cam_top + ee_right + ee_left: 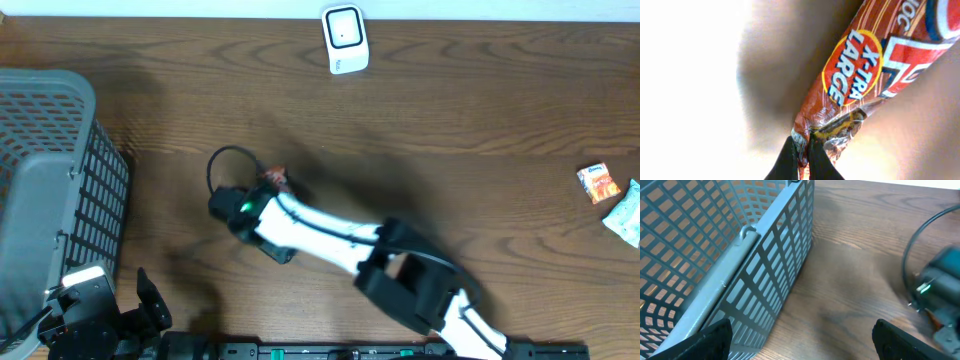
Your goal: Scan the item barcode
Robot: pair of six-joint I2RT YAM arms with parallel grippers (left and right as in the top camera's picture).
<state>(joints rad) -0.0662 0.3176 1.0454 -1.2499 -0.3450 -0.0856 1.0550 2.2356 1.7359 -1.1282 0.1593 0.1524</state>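
1. Basket (100, 200): grey plastic with open lattice walls and a solid rim. It sits at the left edge of the overhead frame and is cut off by that edge. In the left wrist view (735, 265) it fills the left half, its rim runs diagonally, and brown wood shows through the grid.

2. Table (450, 120): dark brown wood with a pronounced grain, bearing all the items listed here.

3. Small packet (597, 183): orange and white, lying flat at the far right of the overhead frame.

4. Pale packet (627, 213): whitish-green and cut off by the right edge. It lies just beside item 3, to its lower right; whether they touch cannot be told.
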